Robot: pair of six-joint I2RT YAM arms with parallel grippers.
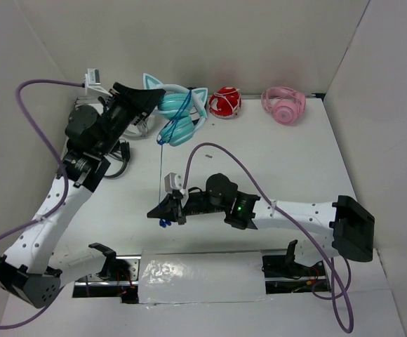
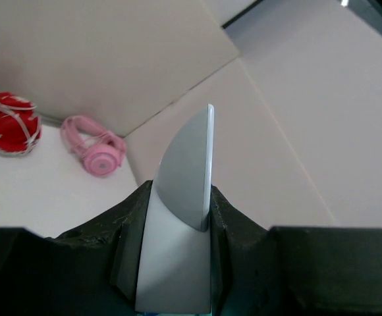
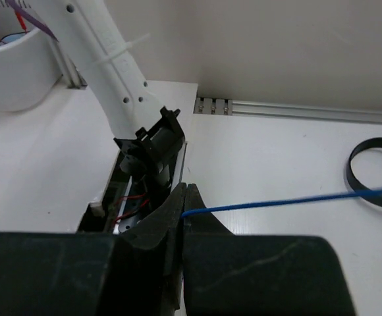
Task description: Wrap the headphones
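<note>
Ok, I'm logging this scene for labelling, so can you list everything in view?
headphones: one, teal, back left
cable: one, blue, stretched forward from them
red headphones: one, red, back centre
pink headphones: one, pink, back right
band: one, black, lying at the left
table: one, white, under everything
left hand: one, black, shut on the headphones' pale headband
right hand: one, black, shut on the cable

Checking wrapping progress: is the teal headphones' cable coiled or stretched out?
Stretched out: the cable runs straight from the headphones to the shut right gripper.
</note>
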